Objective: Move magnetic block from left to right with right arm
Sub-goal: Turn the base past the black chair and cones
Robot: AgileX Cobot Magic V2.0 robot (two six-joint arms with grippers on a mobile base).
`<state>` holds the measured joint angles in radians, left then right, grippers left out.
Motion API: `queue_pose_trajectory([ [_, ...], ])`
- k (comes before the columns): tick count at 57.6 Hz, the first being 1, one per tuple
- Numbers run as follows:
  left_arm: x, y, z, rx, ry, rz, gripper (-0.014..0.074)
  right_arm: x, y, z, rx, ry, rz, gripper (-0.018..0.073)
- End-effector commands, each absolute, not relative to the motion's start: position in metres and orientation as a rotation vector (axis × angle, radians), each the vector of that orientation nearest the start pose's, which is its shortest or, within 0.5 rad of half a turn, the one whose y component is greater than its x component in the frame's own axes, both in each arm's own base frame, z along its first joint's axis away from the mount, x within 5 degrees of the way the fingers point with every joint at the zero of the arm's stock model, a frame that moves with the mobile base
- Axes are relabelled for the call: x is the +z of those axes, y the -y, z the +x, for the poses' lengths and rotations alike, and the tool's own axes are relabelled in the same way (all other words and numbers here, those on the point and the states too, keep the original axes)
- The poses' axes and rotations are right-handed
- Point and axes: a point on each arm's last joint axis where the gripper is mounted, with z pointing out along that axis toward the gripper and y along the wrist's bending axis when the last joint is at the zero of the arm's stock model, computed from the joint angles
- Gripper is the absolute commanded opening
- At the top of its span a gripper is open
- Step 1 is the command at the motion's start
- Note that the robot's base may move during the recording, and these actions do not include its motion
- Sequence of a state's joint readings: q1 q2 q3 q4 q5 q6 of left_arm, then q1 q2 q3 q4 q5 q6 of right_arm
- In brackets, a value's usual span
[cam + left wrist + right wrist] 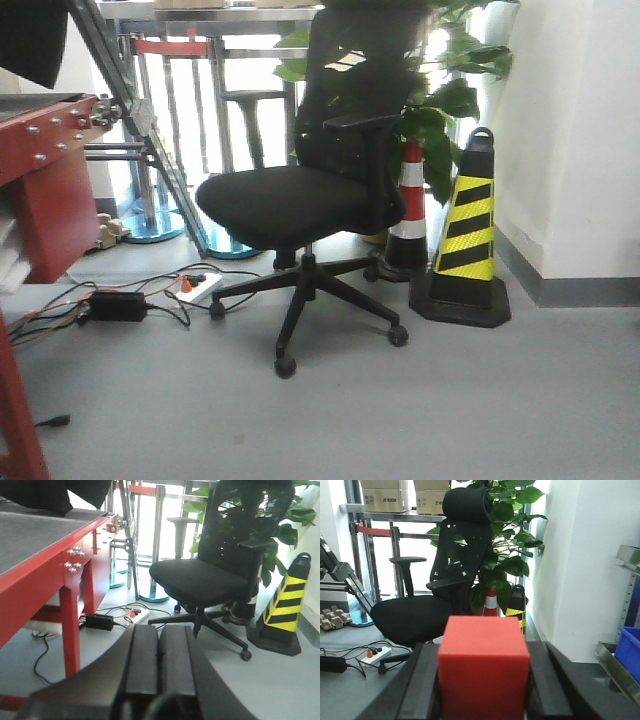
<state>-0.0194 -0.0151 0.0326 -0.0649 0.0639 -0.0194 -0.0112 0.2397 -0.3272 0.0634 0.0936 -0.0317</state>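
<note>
In my right wrist view the right claw [483, 647] is clamped on the magnetic block [482, 677]. The red cube sits between the two black fingers [422, 680], one finger flat against its left face and the other against its right face, and it fills the near middle of the view. The claw points about level into the room, toward the black office chair [415, 617] and the green plant [507, 555] far behind, with the white wall [580, 580] on the right. What lies under the block I cannot see.

In the left wrist view the left claw [160, 640] has its two fingers pressed together, with nothing between them. It points forward and about level over the grey floor [280, 690]. The red bench [50, 575] stands near on its left, and the chair is farther ahead. The front view gives me the chair, a yellow-black traffic cone [465, 235] on the right and a corner of the bench on the left.
</note>
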Motion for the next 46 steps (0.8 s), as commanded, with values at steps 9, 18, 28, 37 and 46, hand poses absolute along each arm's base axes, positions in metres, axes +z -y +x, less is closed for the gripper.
queue_pose_trajectory([
  [9,0.2025,0.0011,0.056,-0.088,-1.481,-0.051,-0.0117,0.3174,0.001,0.0666,0.006,-1.379,0.026,0.0244],
  [18,0.2025,0.0011,0.056,-0.088,-1.481,-0.051,-0.0117,0.3174,0.001,0.0666,0.006,-1.379,0.026,0.0244],
  [28,0.2025,0.0011,0.056,-0.088,-1.481,-0.051,-0.0117,0.3174,0.001,0.0666,0.006,-1.379,0.026,0.0244],
  [37,0.2025,0.0011,0.056,-0.088,-1.481,-0.051,-0.0117,0.3174,0.001,0.0666,0.006,-1.379,0.026,0.0244],
  [46,0.2025,0.0011,0.056,-0.088,-1.481,-0.051,-0.0117,0.3174,0.001,0.0666,0.006,-1.379,0.026,0.0244],
])
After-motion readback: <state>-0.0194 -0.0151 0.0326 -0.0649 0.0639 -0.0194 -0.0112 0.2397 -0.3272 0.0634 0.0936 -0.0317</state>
